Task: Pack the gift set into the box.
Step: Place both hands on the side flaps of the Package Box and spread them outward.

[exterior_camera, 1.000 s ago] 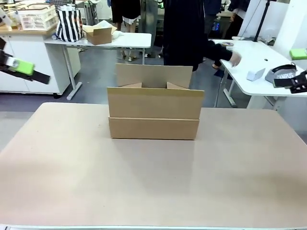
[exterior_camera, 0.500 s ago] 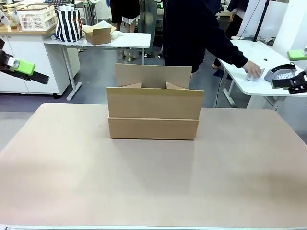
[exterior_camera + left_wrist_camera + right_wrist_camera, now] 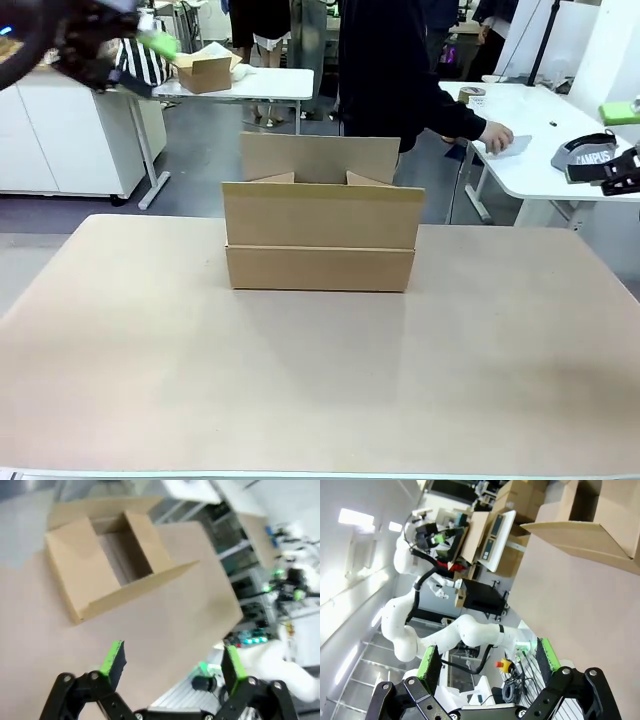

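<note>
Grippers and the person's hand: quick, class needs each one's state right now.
Left gripper: open, empty.
Right gripper: open, empty.
Person's hand: on a pale flat item on the side table; grip cannot be told.

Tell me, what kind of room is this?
Looks like a robot lab: a white robot arm, white worktables behind, and the box waiting on the table.

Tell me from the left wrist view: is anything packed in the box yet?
No, the box stands open, and the part of its inside that shows is bare cardboard.
</note>
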`<state>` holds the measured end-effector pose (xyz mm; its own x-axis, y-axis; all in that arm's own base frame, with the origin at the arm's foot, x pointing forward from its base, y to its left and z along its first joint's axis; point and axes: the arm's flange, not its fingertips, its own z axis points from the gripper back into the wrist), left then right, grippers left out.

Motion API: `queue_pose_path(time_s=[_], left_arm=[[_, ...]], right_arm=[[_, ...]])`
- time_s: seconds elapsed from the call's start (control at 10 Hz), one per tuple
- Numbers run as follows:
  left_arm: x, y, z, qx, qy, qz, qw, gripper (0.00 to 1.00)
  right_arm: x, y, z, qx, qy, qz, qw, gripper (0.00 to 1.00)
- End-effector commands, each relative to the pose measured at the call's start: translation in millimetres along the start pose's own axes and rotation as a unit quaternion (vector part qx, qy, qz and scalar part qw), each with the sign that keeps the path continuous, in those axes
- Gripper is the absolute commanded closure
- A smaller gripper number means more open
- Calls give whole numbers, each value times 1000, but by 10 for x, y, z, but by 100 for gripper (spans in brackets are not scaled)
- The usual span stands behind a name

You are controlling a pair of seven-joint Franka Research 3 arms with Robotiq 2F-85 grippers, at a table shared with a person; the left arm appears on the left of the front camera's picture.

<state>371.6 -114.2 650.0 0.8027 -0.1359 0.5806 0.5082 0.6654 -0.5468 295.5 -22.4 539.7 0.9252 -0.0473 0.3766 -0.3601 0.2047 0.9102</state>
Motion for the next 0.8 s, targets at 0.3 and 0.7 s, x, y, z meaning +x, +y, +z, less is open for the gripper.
queue_pose_path(time_s=[0.3,0.7], left_arm=[[820,-402,-1229,247,164,38,954,0],[652,-366,-1384,258,127,15,958,0]], right_arm=[[40,1,-17,10,-5,16,1000,0],[40,1,-17,10,-5,16,1000,0]])
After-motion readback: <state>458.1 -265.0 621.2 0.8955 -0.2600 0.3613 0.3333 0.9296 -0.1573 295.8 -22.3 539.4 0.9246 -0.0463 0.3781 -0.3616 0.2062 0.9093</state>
